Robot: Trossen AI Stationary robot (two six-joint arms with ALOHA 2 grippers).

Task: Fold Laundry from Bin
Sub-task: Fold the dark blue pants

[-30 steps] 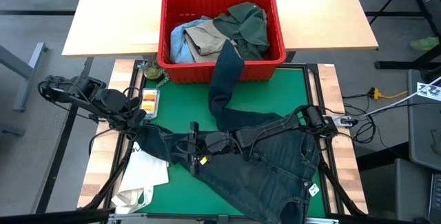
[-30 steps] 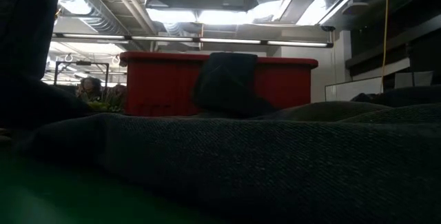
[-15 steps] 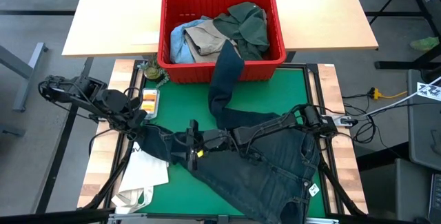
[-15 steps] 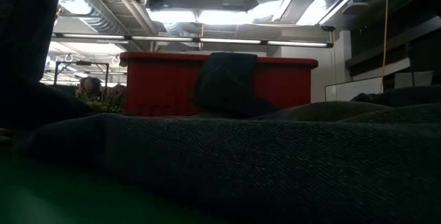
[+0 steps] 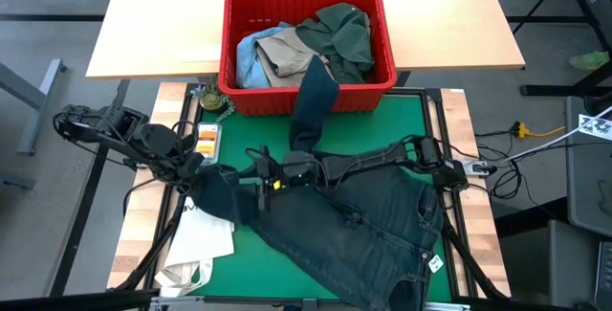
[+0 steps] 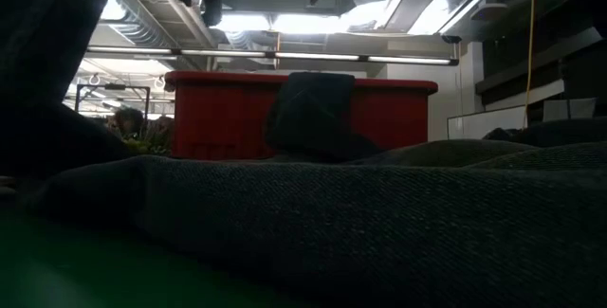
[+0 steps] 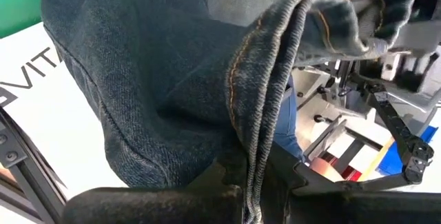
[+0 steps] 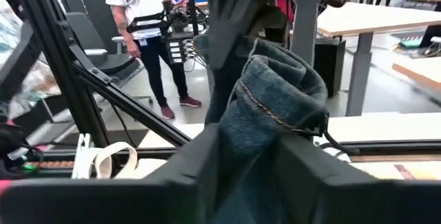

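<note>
both tools pinch the dark jeans (image 5: pixel 354 225) on the green mat (image 5: pixel 249 129): left tool (image 5: pixel 206 179) at one corner, right tool (image 5: pixel 256 172) beside it.

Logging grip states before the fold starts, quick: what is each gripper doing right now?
Left gripper: shut on the dark jeans, at a seamed edge.
Right gripper: shut on a bunched fold of the same jeans, raised off the green mat.
</note>
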